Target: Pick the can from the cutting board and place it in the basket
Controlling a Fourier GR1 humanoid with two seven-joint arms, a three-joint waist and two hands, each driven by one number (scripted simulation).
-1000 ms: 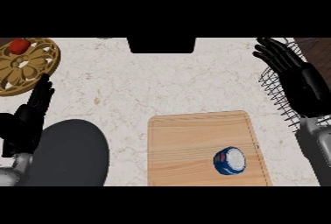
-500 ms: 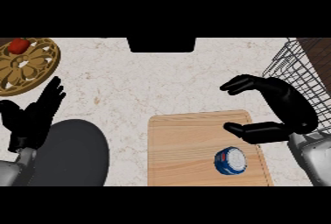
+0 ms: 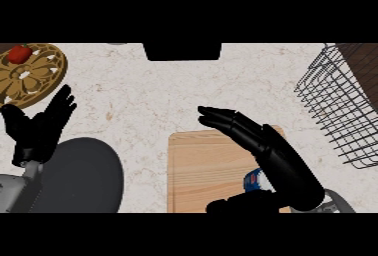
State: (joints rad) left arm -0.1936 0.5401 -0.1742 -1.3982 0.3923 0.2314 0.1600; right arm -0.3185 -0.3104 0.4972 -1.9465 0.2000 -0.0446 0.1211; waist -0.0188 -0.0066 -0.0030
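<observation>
A blue and white can (image 3: 254,180) lies on the wooden cutting board (image 3: 201,170) near its right side, mostly hidden under my right hand (image 3: 275,159). That hand hovers over the board with fingers stretched toward the upper left and the thumb low at the board's front; it is open and holds nothing. The wire basket (image 3: 341,110) stands at the right edge of the counter. My left hand (image 3: 38,129) rests open at the left, fingers up.
A round wooden plate (image 3: 33,80) with a red fruit (image 3: 20,52) sits at the top left. A dark round plate (image 3: 83,175) lies at the lower left beside the left forearm. A black block (image 3: 181,50) is at the counter's back edge.
My right hand has swung from the basket side leftward and down over the cutting board, now covering most of the can. The view has shifted slightly; the left hand stays open.
</observation>
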